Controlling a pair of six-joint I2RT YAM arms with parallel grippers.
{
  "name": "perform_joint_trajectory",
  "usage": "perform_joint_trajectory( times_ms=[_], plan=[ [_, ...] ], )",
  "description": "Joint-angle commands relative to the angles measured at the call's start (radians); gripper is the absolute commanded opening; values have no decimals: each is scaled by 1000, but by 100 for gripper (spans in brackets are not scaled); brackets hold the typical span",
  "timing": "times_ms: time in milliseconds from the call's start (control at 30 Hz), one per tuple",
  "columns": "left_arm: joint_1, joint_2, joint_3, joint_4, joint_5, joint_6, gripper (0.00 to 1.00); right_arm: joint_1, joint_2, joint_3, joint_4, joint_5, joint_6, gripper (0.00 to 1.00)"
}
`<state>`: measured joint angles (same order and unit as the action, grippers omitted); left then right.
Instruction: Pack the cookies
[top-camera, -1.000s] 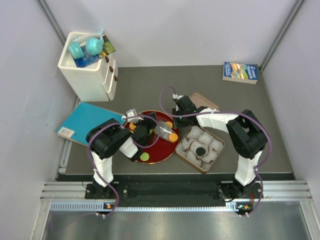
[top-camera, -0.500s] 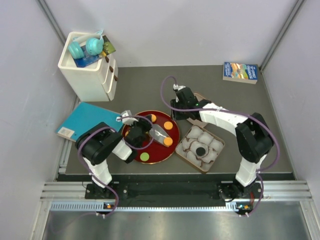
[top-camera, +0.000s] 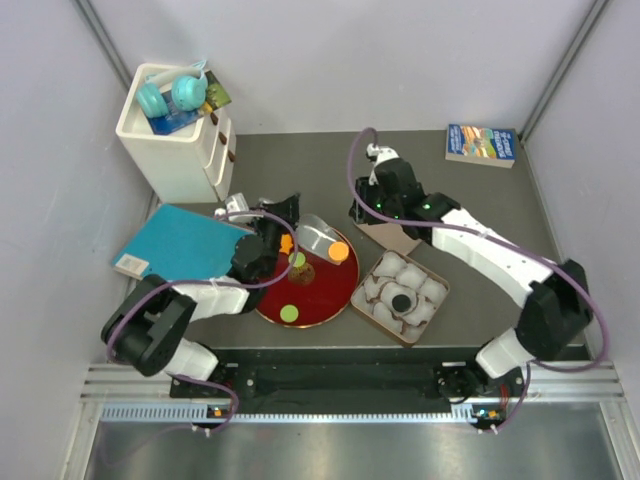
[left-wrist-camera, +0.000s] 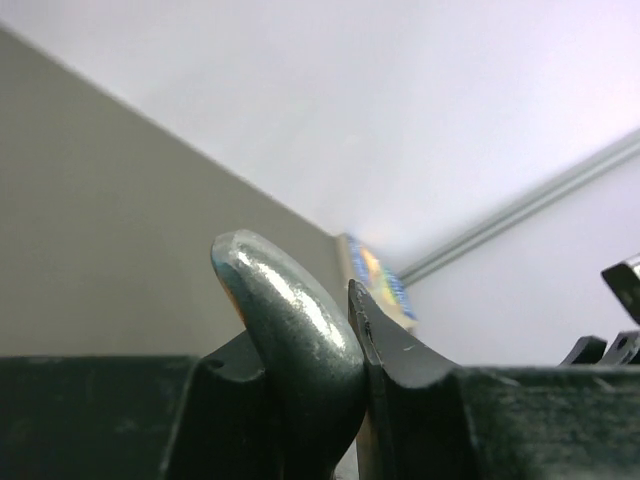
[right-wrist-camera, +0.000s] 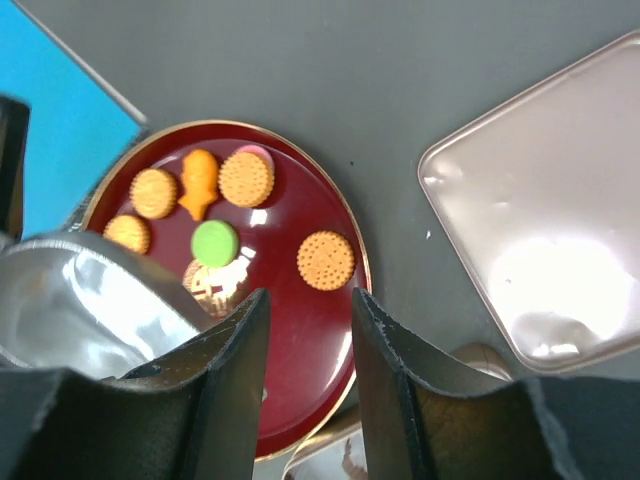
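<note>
- One dark-red plate (top-camera: 325, 292) sits between both arms, carrying the cookies (right-wrist-camera: 325, 260), mostly on its far half.
- Left gripper (left-wrist-camera: 290, 340), the nearer one, pinches a shiny metal scoop (top-camera: 316, 238) whose bowl lies over the plate's far rim.
- Right gripper (right-wrist-camera: 308, 300), fingers parted and empty, hovers beyond the plate's far right; the cookies lie to its left.

Both arms reach forward and inward.
Left gripper (left-wrist-camera: 300, 352) clamps a metal scoop (left-wrist-camera: 292, 305); right gripper (right-wrist-camera: 305, 300) points down, jaws apart, empty.
</note>
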<state>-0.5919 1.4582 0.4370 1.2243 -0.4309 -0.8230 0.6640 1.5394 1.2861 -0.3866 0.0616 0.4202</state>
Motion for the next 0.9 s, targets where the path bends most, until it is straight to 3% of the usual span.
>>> perform_joint_trajectory(
  times_ms=[0,300,600,867],
  plan=[
    [-12,-76,142,-166,141,8,0,6,-148,-51,-11,32,14,38],
    [-121,33,316,-282,179,85,0,8,-413,-209,-84,89,17,38],
    [-175,249,473,-223,178,93,0,8,-640,-228,-233,159,12,38],
    [-207,410,623,-184,202,97,0,8,-728,-252,-291,185,22,38]
  ],
)
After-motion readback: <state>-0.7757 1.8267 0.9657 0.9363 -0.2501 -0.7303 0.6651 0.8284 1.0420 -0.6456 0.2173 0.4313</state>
